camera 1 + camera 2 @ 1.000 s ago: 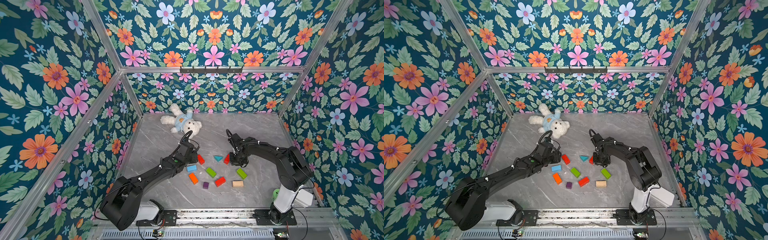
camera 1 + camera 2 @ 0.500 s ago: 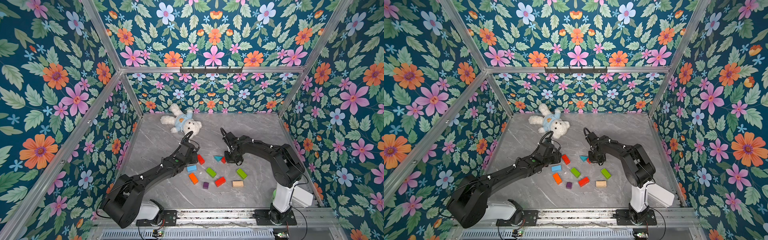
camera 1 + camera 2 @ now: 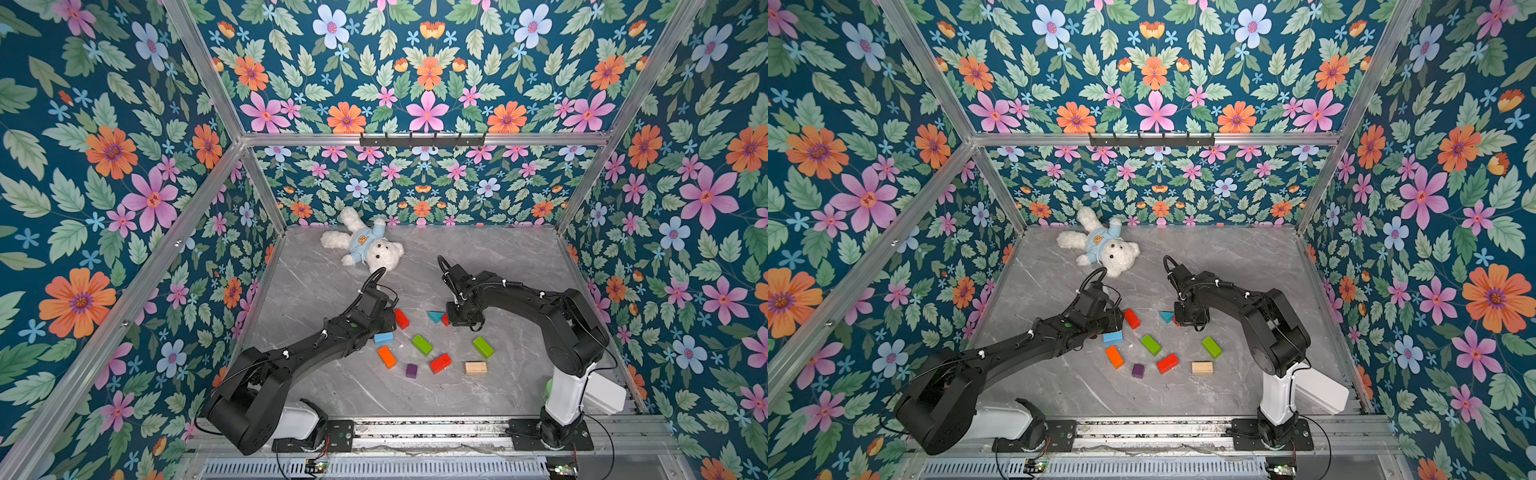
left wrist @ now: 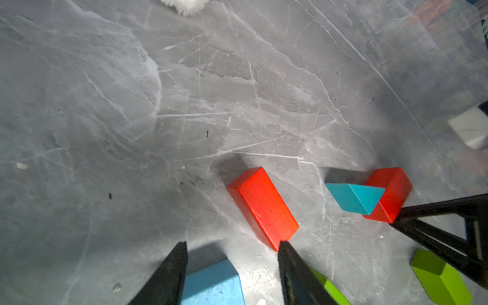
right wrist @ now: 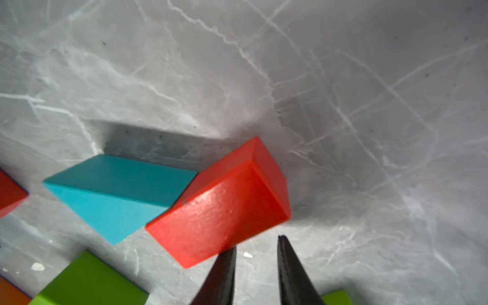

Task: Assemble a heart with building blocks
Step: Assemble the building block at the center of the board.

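Observation:
The building blocks lie in a loose heart-like outline with gaps on the grey floor. A teal triangle (image 3: 435, 317) touches a red brick (image 5: 219, 206). My right gripper (image 5: 256, 243) sits low at that brick's near end, part open with nothing between its jaws; one fingertip (image 5: 229, 253) touches the brick's edge. My left gripper (image 4: 232, 245) is open over a light blue brick (image 4: 214, 285), which it does not clamp. Its other fingertip (image 4: 284, 248) is above the table, clear of the end of another red brick (image 4: 264, 208). Nearer the front lie an orange brick (image 3: 387, 357), a purple cube (image 3: 411, 370), a third red brick (image 3: 440, 363), a plain-wood brick (image 3: 476, 367) and two green bricks (image 3: 422, 345) (image 3: 483, 347).
A white teddy bear (image 3: 365, 247) in a blue shirt lies at the back, just beyond the left arm. A bit of green ball (image 3: 549, 384) shows behind the right arm's base. Flowered walls close in three sides.
My right gripper slid a little to the left with the red brick, which now touches the teal triangle. The left arm has barely moved.

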Available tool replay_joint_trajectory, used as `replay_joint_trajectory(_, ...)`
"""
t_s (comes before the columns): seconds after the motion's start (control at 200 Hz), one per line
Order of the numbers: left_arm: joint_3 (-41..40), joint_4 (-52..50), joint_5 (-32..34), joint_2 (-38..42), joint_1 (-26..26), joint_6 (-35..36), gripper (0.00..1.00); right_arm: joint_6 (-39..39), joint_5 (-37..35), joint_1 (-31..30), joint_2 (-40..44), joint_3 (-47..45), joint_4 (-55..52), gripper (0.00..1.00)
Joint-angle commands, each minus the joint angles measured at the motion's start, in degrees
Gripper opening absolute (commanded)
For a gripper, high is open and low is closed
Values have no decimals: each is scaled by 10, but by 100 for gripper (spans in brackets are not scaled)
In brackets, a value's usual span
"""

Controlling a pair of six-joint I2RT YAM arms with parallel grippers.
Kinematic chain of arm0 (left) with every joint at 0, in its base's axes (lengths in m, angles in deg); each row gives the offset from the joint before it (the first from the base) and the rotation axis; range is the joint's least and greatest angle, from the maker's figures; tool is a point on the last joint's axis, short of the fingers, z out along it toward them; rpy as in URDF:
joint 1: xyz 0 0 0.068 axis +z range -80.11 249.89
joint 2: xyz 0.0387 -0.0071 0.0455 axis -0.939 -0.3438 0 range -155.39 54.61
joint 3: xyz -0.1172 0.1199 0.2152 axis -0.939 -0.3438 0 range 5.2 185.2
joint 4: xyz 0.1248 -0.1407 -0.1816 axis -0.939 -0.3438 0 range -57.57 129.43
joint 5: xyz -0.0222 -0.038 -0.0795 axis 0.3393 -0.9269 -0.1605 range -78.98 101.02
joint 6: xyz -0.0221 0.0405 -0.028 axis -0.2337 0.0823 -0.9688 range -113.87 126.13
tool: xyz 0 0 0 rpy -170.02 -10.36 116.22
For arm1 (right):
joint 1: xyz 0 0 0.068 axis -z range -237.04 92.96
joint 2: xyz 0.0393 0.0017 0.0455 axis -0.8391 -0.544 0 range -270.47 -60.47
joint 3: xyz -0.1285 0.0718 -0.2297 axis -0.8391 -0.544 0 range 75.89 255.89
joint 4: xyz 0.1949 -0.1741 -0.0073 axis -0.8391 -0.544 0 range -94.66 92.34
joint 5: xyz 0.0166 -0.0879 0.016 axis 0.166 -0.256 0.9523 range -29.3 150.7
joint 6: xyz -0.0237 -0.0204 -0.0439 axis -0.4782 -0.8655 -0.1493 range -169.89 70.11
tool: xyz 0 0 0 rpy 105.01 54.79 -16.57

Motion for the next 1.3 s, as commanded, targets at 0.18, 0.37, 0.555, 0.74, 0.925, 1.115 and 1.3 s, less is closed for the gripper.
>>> replay_joint_trajectory(0.18, -1, 52, -46, -30, 1, -58, 67, 16, -29, -13, 50, -30, -31, 31)
replay_joint_trajectory(0.37, 21, 56, -53, -73, 1, -95, 71, 26, -32, -21, 115, -62, -47, 38)
replay_joint_trajectory(0.555, 42, 51, -61, -110, 0, -123, 67, 28, -32, -22, 158, -81, -51, 39)
replay_joint_trajectory(0.74, 66, 23, -63, -137, 1, -141, 64, 29, -31, -22, 170, -92, -50, 39)
replay_joint_trajectory(0.925, 95, -9, -61, -158, -3, -151, 61, 30, -30, -23, 185, -103, -41, 39)
replay_joint_trajectory(1.115, 117, -21, -64, -179, -19, -164, 57, 32, -36, -22, 195, -120, -31, 37)
replay_joint_trajectory(1.3, 128, -22, -64, -196, -28, -181, 52, 35, -36, -22, 204, -133, -23, 34)
